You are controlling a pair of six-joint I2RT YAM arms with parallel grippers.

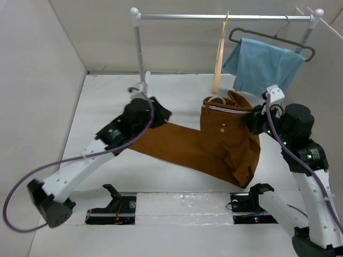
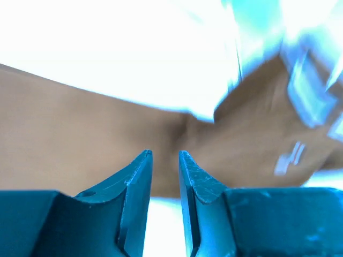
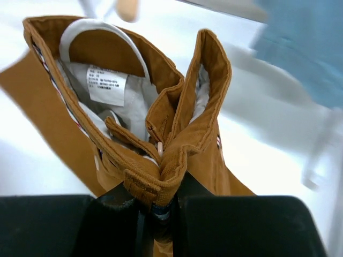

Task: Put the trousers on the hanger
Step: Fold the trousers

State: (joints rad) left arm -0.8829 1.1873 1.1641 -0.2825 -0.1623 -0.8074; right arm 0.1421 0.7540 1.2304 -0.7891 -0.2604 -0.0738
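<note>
The rust-brown trousers point(image 1: 182, 144) stretch across the table, the leg to the left and the waist lifted at the right. My right gripper point(image 1: 251, 119) is shut on the bunched waistband point(image 3: 182, 118), with the white lining and label showing; its jaws point(image 3: 161, 195) pinch the folded edge. My left gripper point(image 1: 158, 113) is well above the leg on the left. In the left wrist view its fingers point(image 2: 165, 154) stand a little apart with nothing between them, and the brown cloth point(image 2: 80, 134) lies beyond the tips. The pale wooden hanger point(image 1: 218, 59) hangs edge-on from the rail, behind the waistband.
A metal rail point(image 1: 225, 17) on white posts point(image 1: 140, 53) spans the back. A light blue cloth point(image 1: 265, 64) hangs on a dark grey hanger point(image 1: 289, 40) at the right end, close to my right arm. White walls enclose the table on the left and at the back.
</note>
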